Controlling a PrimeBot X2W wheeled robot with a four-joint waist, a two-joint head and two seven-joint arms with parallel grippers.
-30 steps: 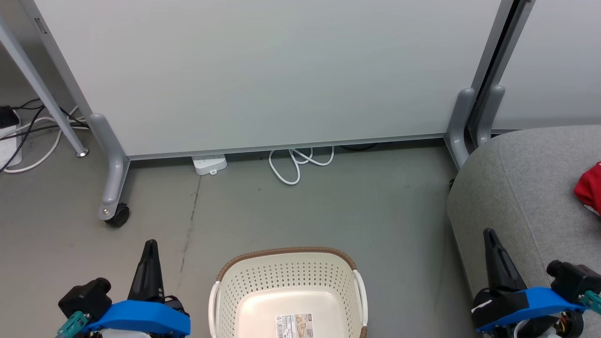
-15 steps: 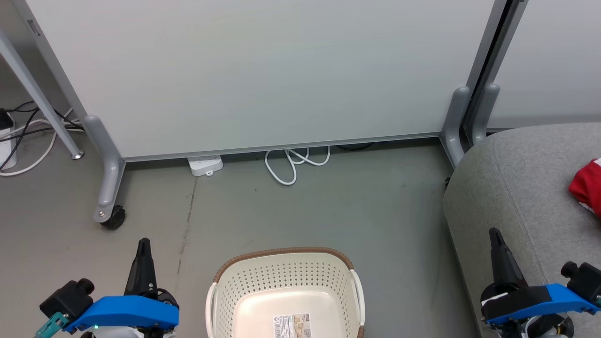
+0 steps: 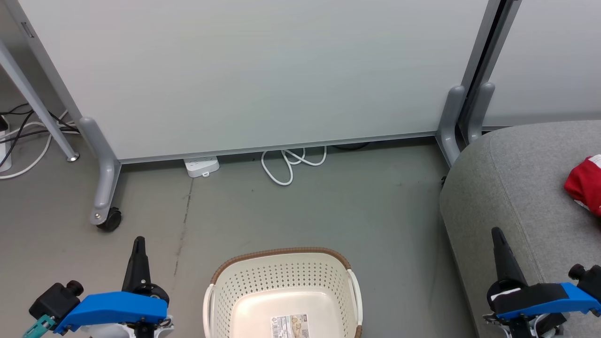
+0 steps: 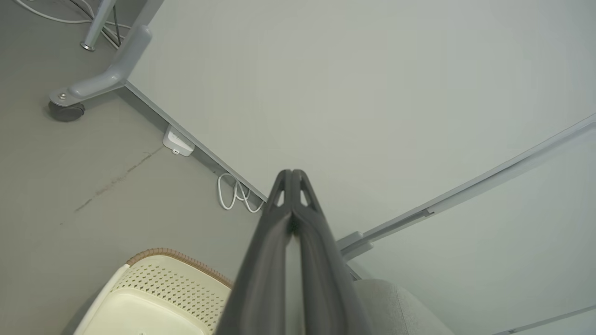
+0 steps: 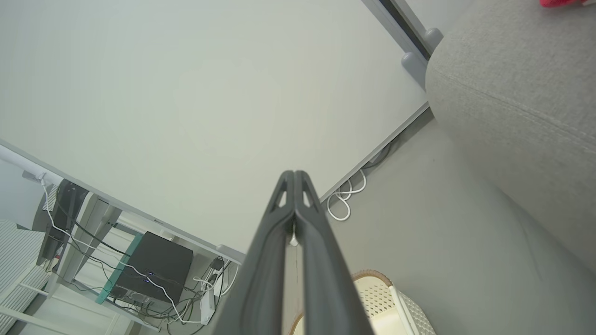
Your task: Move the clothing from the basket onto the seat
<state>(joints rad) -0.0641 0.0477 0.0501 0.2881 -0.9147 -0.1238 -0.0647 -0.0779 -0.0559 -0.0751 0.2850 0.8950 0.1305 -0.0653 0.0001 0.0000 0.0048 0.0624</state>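
On the seat [image 3: 516, 188] lies clothing [image 3: 584, 185] (right wrist view: a sliver).

head: above, facing down | wrists: low, forward — all share basket [image 3: 281, 252]

**A:** Where is the cream perforated plastic basket [image 3: 281, 274]?

**B:** On the grey floor [image 3: 328, 211], near and central, with a paper label [image 3: 291, 325] lying in its bottom. The left gripper [image 3: 138, 241] is to its left. The right gripper [image 3: 496, 232] is to its right, against the left side of the large grey upholstered seat [image 3: 516, 188].

**A:** And the red fabric clothing [image 3: 584, 185]?

**B:** On the seat, well right of the basket. The pale flat partition panel [image 3: 263, 70] stands behind it all, and a white power strip [image 3: 201, 166] and a looped white cable [image 3: 286, 166] lie at its foot.
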